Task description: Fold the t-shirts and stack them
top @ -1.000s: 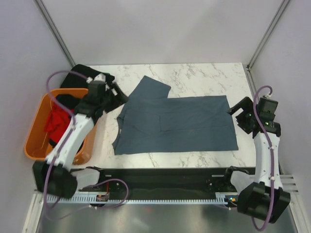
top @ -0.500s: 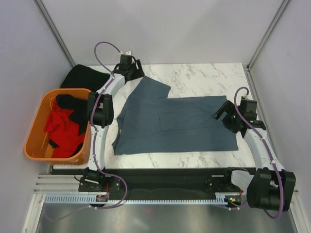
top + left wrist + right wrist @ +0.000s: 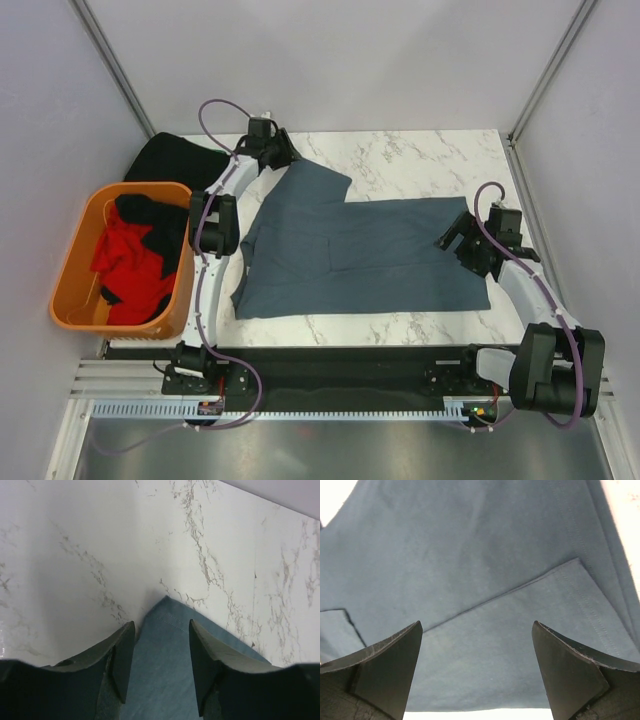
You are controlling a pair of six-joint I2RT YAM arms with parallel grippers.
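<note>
No writing, label, brand, number or sign can be read anywhere, neither on the blue-grey t-shirt (image 3: 380, 255), the orange basket (image 3: 140, 187) nor the marble surface (image 3: 420, 160)

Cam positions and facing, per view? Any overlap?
Top external: above and behind the bases, looking down on the table; both arms show.
Left wrist: behind the left gripper, facing down at a corner of the blue-grey t-shirt; own jaws show.
Right wrist: behind the right gripper, facing down at cloth; own jaws show.
Shared: that t-shirt, in all three.
</note>
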